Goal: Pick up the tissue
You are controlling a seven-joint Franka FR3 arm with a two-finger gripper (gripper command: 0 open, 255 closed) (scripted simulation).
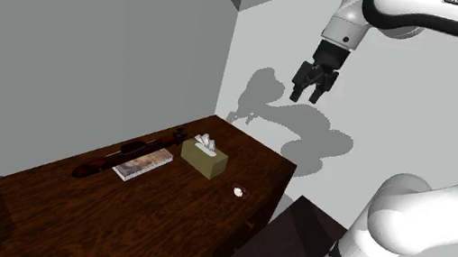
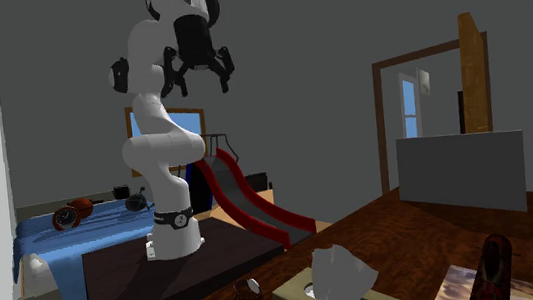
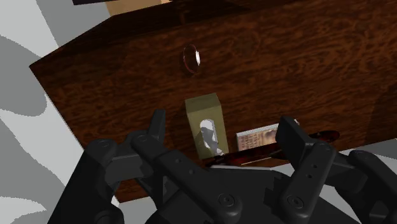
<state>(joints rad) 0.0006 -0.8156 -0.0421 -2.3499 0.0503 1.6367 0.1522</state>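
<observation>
Your gripper point(image 1: 309, 98) hung wide open, empty, well above the tabletop point(image 1: 142, 225); the tissue point(image 1: 206, 141) sat untouched in its box point(image 1: 205, 162). Descent and grasp were outstanding.

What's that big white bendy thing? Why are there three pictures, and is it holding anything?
The white bendy thing is a robot arm standing on a dark box. The black part at its end is its claw, which works like a hand. One picture looks down from beside the robot. One looks back at it from across the table. One comes from a camera on the claw itself, looking down. On the brown wooden table sit a greenish tissue box with a white tissue poking out, a flat book-like thing, a long dark red thing and a small round thing. The claw is open, high above the table, holding nothing.
</observation>
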